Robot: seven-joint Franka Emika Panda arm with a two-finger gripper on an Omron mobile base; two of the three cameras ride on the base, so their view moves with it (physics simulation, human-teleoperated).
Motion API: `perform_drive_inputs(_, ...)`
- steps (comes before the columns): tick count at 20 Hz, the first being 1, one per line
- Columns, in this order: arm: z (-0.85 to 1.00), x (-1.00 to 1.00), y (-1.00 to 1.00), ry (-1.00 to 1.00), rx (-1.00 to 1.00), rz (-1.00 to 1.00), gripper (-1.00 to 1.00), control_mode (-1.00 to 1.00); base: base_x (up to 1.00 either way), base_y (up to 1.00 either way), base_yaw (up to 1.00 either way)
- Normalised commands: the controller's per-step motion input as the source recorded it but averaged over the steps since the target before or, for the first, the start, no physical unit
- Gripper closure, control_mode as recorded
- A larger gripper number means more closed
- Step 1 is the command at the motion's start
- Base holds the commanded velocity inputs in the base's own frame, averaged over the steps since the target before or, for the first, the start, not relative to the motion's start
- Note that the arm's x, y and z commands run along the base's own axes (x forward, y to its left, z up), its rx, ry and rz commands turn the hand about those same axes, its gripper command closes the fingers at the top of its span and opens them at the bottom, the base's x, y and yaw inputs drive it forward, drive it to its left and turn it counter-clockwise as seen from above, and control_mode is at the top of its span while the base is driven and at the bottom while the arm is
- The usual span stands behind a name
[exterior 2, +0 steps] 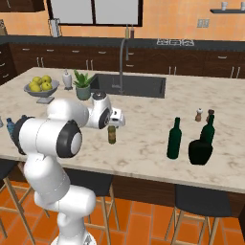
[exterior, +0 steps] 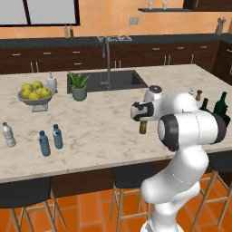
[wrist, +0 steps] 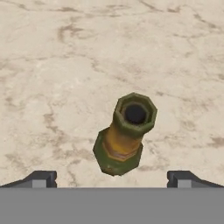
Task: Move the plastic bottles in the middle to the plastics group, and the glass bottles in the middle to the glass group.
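Note:
A short brown amber bottle stands upright mid-counter. The hand view looks down on its open mouth and neck. My gripper hovers right above it, open, its fingertips wide on either side and holding nothing. At the left, two blue-tinted plastic bottles stand side by side near a clear greyish bottle. At the right, a tall slim green bottle stands beside a squat dark green bottle and a tall-necked one.
A bowl of lemons, a white dispenser and a potted plant stand at the back left. The sink with its faucet lies behind the amber bottle. Two small shakers sit behind the green bottles. Stools line the counter's front edge.

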Motion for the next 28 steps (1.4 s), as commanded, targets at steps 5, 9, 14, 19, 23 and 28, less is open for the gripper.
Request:
perform_drive_inputs(5,-0.08,0.20,0.00,0.00,0.00,0.00,-1.00,-1.00,0.00,0.00,0.00)
perform_drive_inputs(9,-0.15,0.17,-0.04,0.00,0.00,0.00,-1.00,-1.00,0.00,0.00,0.00)
perform_drive_inputs(14,-0.19,0.07,-0.02,0.00,0.00,0.00,-1.00,-1.00,0.00,0.00,0.00)
perform_drive_inputs(19,-0.01,0.00,-0.02,-0.01,0.00,0.00,-1.00,-1.00,0.00,0.00,0.00)
perform_drive_inputs(23,0.00,0.00,0.00,-0.12,0.00,0.00,-1.00,-1.00,0.00,0.00,0.00)
perform_drive_inputs(28,0.00,0.00,0.00,-0.10,0.01,0.00,-1.00,-1.00,0.00,0.00,0.00)
